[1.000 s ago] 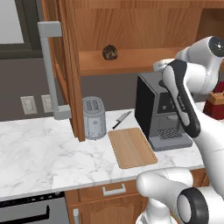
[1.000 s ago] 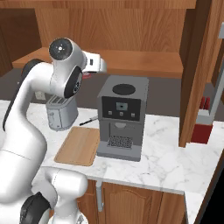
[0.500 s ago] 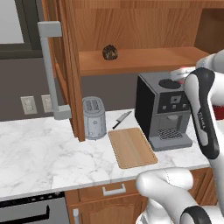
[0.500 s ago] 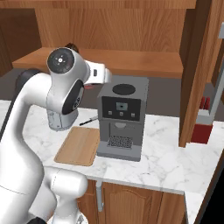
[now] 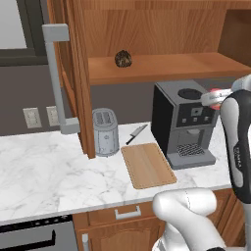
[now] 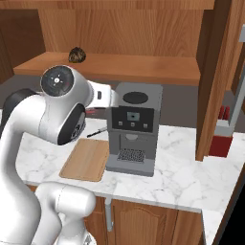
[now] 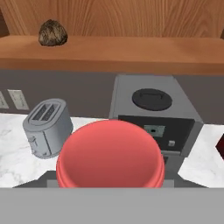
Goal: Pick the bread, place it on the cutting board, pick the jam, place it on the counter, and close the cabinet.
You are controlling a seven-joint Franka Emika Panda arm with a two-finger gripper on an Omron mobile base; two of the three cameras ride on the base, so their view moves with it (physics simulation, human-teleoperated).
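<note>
Item 1, gripper [image 5: 212, 99]: raised well in front of the coffee machine [image 5: 184, 122]. Its fingers are hidden behind the load, so the gap between them cannot be read directly. The jar hangs in the air at the hand with nothing under it, so the gripper is judged to be closed around it.

Item 2, the jam [image 7: 111, 153]: red jar, lid towards the hand camera and close against it. Upright as far as can be told.

Item 3, the counter [image 5: 44, 166]: white marble, straight down from the jar. This is the relation the next move turns on. The coffee machine stands well ahead of the jar, so a plain descent would probably pass in front of the machine. Bare marble lies to either side of the machine, with a wide stretch on the robot's left beyond the toaster [image 5: 106, 131] and another on its right.

Item 4, the cutting board [image 5: 147, 165]: flat on the counter just left of the machine, long axis running away from the robot, nothing on it. A knife [image 5: 136, 134] lies behind it, beside the toaster.

Item 5, the bread [image 5: 123, 59]: dark lump on the cabinet shelf, up and to the left of the hand, well apart from it. Not yet moved to the board.

Item 6, the cabinet [image 5: 73, 73]: door swung open, edge towards the base, bar handle [image 5: 59, 78] outward. Closing judged the last step
</note>
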